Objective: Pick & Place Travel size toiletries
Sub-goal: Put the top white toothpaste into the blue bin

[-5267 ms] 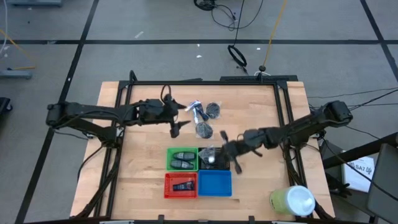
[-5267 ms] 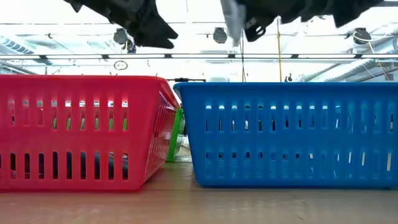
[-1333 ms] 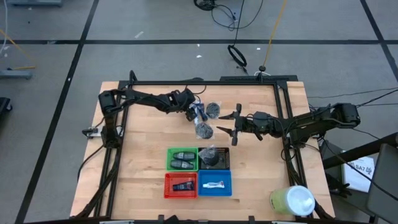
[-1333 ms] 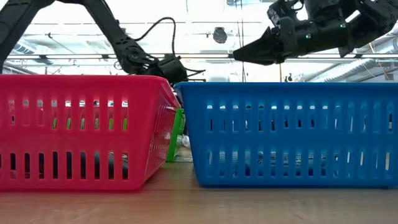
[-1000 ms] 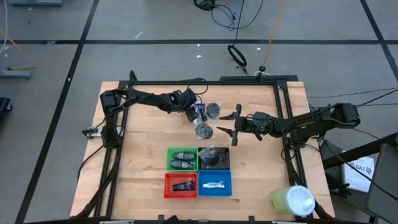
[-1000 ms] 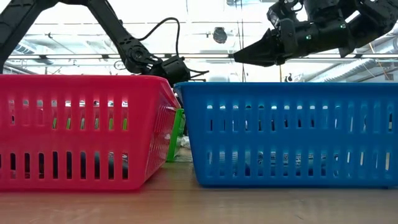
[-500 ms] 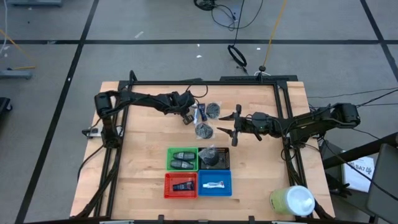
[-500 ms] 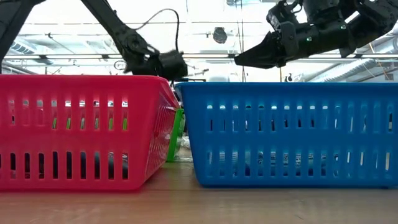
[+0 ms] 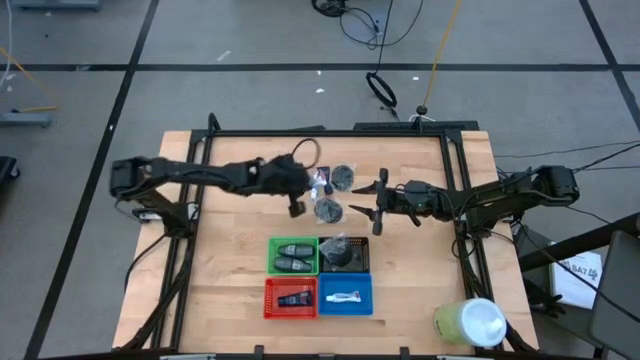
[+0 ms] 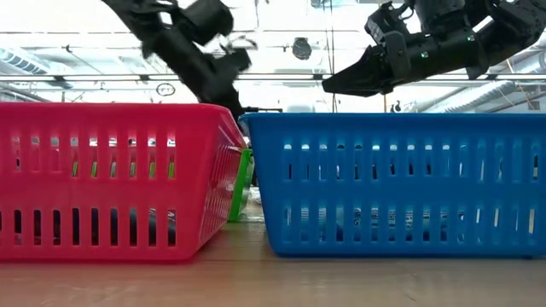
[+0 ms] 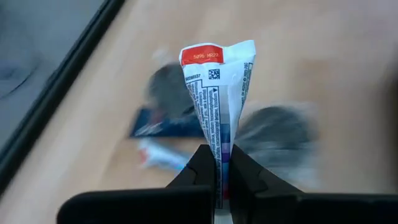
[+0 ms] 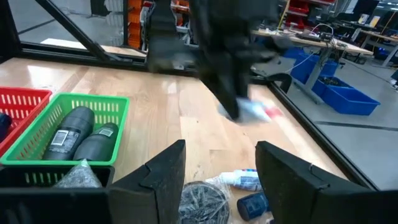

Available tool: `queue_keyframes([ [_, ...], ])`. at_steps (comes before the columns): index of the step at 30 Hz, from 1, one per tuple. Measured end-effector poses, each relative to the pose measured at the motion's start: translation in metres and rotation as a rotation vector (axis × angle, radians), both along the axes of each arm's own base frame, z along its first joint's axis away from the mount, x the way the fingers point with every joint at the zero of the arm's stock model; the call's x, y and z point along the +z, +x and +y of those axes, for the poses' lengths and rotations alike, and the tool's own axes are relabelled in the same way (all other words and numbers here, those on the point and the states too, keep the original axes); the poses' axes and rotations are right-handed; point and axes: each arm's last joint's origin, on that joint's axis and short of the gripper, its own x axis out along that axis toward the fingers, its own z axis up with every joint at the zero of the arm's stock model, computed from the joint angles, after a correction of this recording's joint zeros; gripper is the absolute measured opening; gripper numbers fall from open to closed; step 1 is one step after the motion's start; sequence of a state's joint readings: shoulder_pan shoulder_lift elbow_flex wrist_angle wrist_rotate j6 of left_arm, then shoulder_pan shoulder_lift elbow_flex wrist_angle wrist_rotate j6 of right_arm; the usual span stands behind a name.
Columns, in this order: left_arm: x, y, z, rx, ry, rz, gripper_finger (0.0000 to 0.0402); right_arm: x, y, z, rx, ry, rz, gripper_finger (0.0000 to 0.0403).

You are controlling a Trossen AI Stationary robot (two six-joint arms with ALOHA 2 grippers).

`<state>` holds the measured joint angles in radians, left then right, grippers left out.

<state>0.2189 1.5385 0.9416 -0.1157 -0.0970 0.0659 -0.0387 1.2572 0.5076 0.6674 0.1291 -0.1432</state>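
My left gripper [image 9: 297, 203] hangs above the wood left of the loose pile, shut on a white-and-blue tube [image 11: 219, 87]. The right wrist view shows that tube [image 12: 252, 111] under the left arm. On the table lie two mesh puffs [image 9: 343, 178] [image 9: 327, 210], a white-and-blue tube [image 12: 241, 180] and a dark blue tube [image 12: 254, 205]. My right gripper [image 9: 365, 213] hovers open just right of the pile. Two dark grey ovals [image 9: 292, 257] lie in the green tray [image 9: 272, 256]. One puff sits in the black tray [image 9: 364, 257]. My left gripper pinches the white-and-blue tube between its two fingers [image 11: 205, 163], on the flat sides of its body [image 11: 221, 144]. The flat crimped end with the red label [image 11: 205, 56] sticks out beyond the fingertips. The tube is lifted clear of the table.
The red tray [image 9: 270, 298] holds a dark blue tube and the blue tray [image 9: 368, 297] a white-and-blue tube, both at the near edge. A pale green cylinder [image 9: 470, 322] stands at the near right corner. Bare wood lies left of the trays.
My left gripper has come down, taken the white-and-blue tube from the pile and lifted it. The tube is now clear of the table.
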Motion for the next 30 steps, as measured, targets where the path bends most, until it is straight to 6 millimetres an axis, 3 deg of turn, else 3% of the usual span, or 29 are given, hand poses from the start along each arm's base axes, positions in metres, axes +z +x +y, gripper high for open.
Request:
queue_keyframes([
  [5,0.003,-0.035,-0.011,-0.138,-0.007,-0.172,0.0004,0.000,0.000,0.000,0.000,0.000,0.002,0.0183],
  [10,-0.004,-0.061,-0.026,-0.496,-0.026,-0.404,0.0005,0.002,0.000,0.000,0.000,0.000,-0.020,0.0183],
  [14,-0.012,-0.072,-0.027,-0.662,-0.084,-0.501,0.0007,0.003,0.000,0.002,0.008,0.000,-0.027,0.0183],
  [19,-0.010,-0.072,-0.030,-0.787,-0.098,-0.602,0.0004,0.005,0.002,0.003,0.049,0.029,-0.061,0.0183],
  [30,-0.009,-0.059,-0.028,-0.752,-0.130,-0.639,0.0006,-0.001,0.015,0.008,0.123,0.059,-0.181,0.0192],
])
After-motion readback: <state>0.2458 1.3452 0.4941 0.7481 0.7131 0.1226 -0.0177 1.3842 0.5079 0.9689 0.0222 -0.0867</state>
